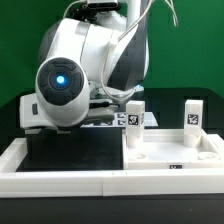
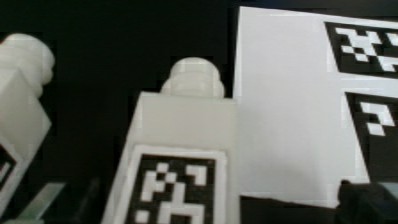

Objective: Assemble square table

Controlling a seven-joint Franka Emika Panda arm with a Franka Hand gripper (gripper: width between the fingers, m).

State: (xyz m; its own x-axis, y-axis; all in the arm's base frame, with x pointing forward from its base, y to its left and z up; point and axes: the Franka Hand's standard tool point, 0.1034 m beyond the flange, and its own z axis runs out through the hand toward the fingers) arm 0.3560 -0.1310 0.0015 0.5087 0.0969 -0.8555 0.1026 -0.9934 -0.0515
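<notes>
**Exterior view.** The arm [image 1: 85,70] filled the frame from 9 to 12 o'clock and hid its own jaws. The square slab [image 1: 170,152] lay flat on the table [image 1: 70,150] at 4 o'clock from centre, tucked into the corner of the border wall [image 1: 70,185]. Judgement: the corner braces the slab so it cannot slide or turn while legs are fitted.

Two legs stood upright at the slab's far side with their tags facing the camera. The inner leg [image 1: 133,120] was at 3 o'clock just off centre, and the outer leg [image 1: 192,115] was farther out on the same bearing. I could not tell whether they were seated in the slab or only stood there.

**Wrist view.** The jaws stood wide apart and gripped nothing. The dark fingertips [image 2: 365,200] showed clear of the framed leg [image 2: 183,135] between them, with a gap on either side. Judgement: lined up for a grasp, not yet closed. The neighbour leg [image 2: 22,85] sat beside it, apart. The marker board [image 2: 294,100] lay flat just beside it on the other flank. It was unclear whether these were the same legs seen in the exterior view.

**Materials.** All parts were matte white hard plastic.
- The slab was thin and square-cornered.
- The legs were square-section blocks narrowing to a rounded stub at one end, probably the mating end.
- Each leg had a printed black-and-white tag on a flat face. Flat faces should suit parallel jaws.
</notes>
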